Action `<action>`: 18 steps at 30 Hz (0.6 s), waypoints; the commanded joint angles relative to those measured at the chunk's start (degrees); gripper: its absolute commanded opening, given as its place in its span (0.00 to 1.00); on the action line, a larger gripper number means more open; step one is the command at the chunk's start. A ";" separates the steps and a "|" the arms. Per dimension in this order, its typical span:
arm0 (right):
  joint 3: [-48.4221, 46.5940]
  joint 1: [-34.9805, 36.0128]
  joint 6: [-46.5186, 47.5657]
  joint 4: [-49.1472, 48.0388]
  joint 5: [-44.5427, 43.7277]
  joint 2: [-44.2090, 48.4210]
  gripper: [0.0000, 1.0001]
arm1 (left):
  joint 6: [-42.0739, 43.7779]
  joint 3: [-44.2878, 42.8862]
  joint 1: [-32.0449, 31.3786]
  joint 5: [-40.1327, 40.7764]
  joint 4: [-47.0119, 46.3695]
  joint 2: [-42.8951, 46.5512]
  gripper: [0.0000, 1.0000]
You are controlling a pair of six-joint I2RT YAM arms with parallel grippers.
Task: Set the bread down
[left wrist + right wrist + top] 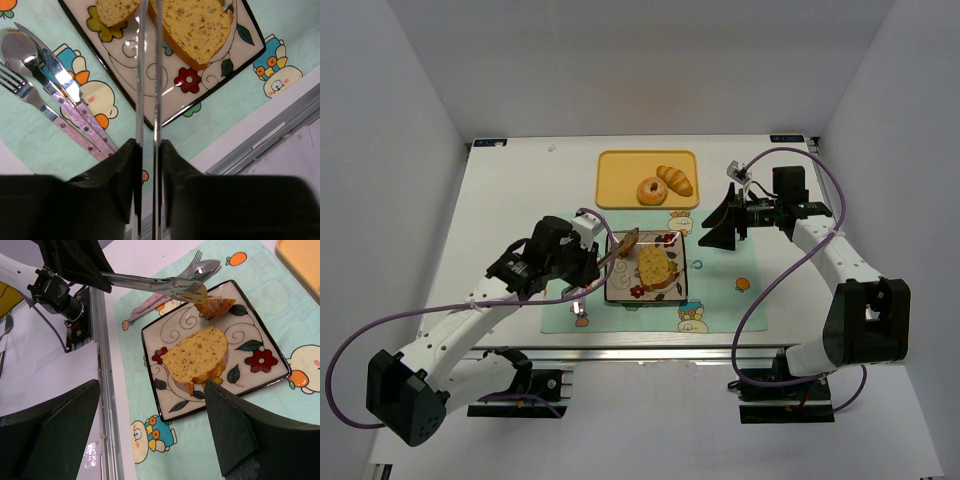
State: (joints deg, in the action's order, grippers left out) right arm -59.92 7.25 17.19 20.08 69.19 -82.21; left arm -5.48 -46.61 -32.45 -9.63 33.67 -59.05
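Observation:
A square flower-patterned plate lies on a mint placemat. The palm-sized bread slice lies flat on it, also shown in the left wrist view and right wrist view. The smaller slice sits tilted at the plate's far left, its low edge on the plate. My left gripper is shut on metal tongs, whose tips touch the small slice; whether they pinch it is unclear. My right gripper hangs open and empty to the right of the plate.
An orange tray at the back holds a ring doughnut and a croissant. A spoon, fork and knife lie on the placemat left of the plate. The table's front rail is near.

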 commanded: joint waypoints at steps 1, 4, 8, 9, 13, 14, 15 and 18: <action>-0.90 -0.21 0.48 0.58 1.04 2.15 0.89 | -0.24 -0.67 -0.42 -1.53 0.52 1.65 0.36; -0.90 -0.21 0.39 0.58 1.12 2.06 0.89 | -0.06 -0.76 -0.42 -2.76 0.26 2.79 0.52; -1.25 -0.21 0.30 0.40 1.30 1.62 0.89 | -0.15 -1.81 -0.42 -4.17 1.04 2.36 0.54; -1.34 -0.21 0.21 0.40 1.30 1.53 0.89 | -0.24 -2.08 -0.42 -4.17 1.31 2.27 0.54; -1.51 -0.21 0.30 0.32 1.39 1.36 0.89 | -2.16 -3.66 -0.42 -2.95 2.27 3.49 0.51; -1.51 -0.21 0.30 0.32 1.39 1.27 0.89 | -2.87 -4.27 -0.42 -0.59 2.19 4.20 0.50; -1.51 -0.21 0.30 0.32 1.39 1.27 0.89 | -4.88 -4.45 -0.42 1.09 1.75 4.99 0.47; -1.25 -0.21 0.39 0.23 1.39 1.27 0.89 | -8.14 -4.89 0.36 8.02 0.96 7.98 0.41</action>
State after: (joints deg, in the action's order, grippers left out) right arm -59.94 7.25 17.17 20.08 69.21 -82.08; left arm -9.50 -48.40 -32.51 -8.32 36.03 -55.24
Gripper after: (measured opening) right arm 0.895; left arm 0.423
